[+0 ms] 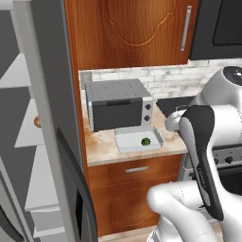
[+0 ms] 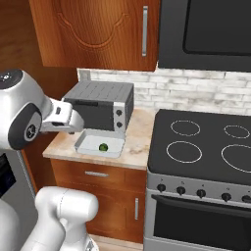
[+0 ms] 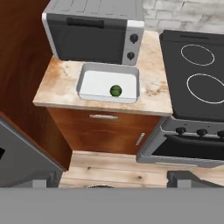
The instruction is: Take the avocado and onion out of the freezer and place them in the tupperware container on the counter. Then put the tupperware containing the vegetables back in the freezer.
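So far, you have the avocado (image 3: 115, 90) lying in the tupperware container (image 3: 92, 81) on the worktop (image 3: 151, 89). What looks like the onion (image 1: 37, 122) sits on a freezer (image 1: 45, 94) shelf. Your gripper (image 3: 114, 180) is wide open, empty. Onion transfer and container return remain.

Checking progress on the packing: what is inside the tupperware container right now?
The tupperware container on the counter holds just the avocado, near its front rim. Its white floor is otherwise bare, and nothing covers it.
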Available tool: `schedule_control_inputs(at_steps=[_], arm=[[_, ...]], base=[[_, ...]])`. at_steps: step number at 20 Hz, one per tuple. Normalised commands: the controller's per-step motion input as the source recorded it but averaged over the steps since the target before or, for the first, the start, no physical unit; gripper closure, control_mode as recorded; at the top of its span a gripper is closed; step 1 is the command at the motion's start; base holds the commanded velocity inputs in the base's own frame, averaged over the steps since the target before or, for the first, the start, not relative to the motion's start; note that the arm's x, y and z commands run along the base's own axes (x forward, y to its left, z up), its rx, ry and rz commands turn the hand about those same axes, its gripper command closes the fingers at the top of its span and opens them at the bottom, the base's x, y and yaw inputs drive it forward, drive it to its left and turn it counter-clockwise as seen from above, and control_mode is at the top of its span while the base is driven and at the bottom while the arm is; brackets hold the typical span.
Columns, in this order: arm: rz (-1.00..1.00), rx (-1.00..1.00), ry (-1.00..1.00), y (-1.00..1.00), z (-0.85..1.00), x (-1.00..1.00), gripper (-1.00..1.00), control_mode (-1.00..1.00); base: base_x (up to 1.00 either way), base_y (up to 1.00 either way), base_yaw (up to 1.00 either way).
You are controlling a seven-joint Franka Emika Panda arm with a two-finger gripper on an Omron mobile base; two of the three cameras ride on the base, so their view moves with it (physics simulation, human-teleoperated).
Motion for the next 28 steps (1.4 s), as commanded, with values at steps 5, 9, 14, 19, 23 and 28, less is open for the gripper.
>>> schedule_control_inputs(at_steps=[5, 9, 14, 19, 23, 28], arm=[[0.0, 0.0, 0.15, 0.0, 0.01, -0.11, -1.0, -1.0], [0.0, 0.0, 0.03, 0.0, -0.01, 0.0, -1.0, -1.0], [0.0, 0.0, 0.0, 0.0, 0.0, 0.0, -1.0, -1.0], [0.0, 0.0, 0.0, 0.0, 0.0, 0.0, -1.0, -1.0], [0.0, 0.0, 0.0, 0.0, 0.0, 0.0, -1.0, 1.0], [0.0, 0.0, 0.0, 0.0, 0.0, 0.0, -1.0, 1.0]], base=[[0.0, 0.0, 0.0], [0.0, 0.0, 0.0], [0.0, 0.0, 0.0], [0.0, 0.0, 0.0], [-0.62, 0.0, 0.0], [-1.0, 0.0, 0.0]])
